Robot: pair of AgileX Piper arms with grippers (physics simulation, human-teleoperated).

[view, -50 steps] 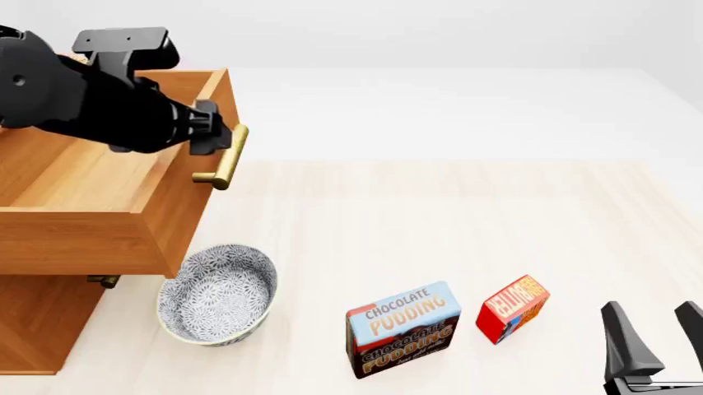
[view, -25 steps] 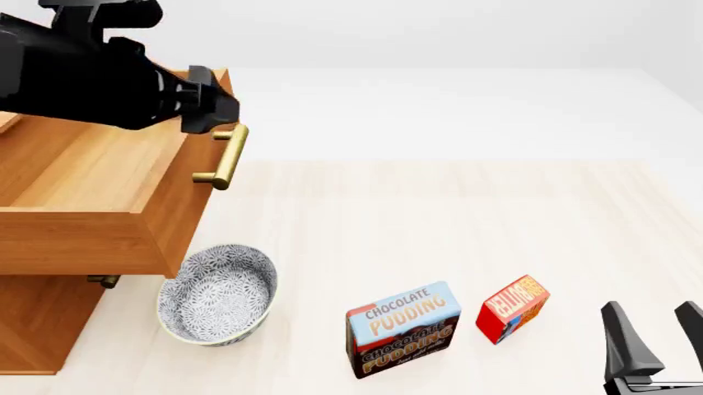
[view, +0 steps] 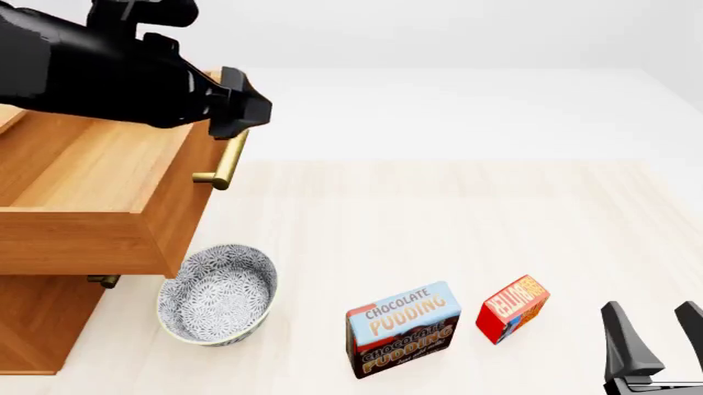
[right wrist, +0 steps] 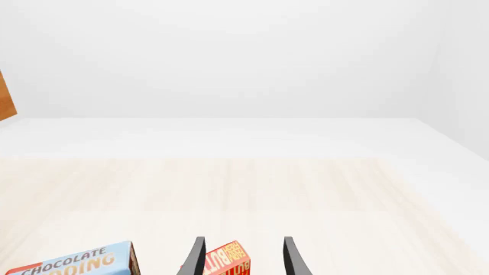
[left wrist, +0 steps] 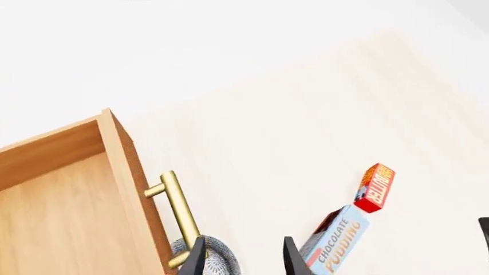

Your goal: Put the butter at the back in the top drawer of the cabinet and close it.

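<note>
1. In the left wrist view, the left end effector (left wrist: pixel 243 256) is seen spread and empty, beyond the brass handle (left wrist: pixel 177 209) of the pulled-out top drawer (left wrist: pixel 68 217). The butter (left wrist: pixel 375 187) stands on the bench (left wrist: pixel 306 126), just beside the Chocolate Pudding box (left wrist: pixel 334 241).

2. In the front view, the butter (view: pixel 512 309) stands well apart from the cabinet (view: pixel 44 321); the patterned bowl (view: pixel 216 295) lies between.

3. In the right wrist view, the right end effector (right wrist: pixel 243 256) is spread, with the butter (right wrist: pixel 224 260) near its fingers. A stiff, light carton is judged; its two broad faces should be pinched.

"CHOCOLATE PUDDING" twice on the blue-and-brown rectangular box (view: pixel 402 328); "BUTTER" in white lettering on the small red rectangular box (view: pixel 513 308).
</note>
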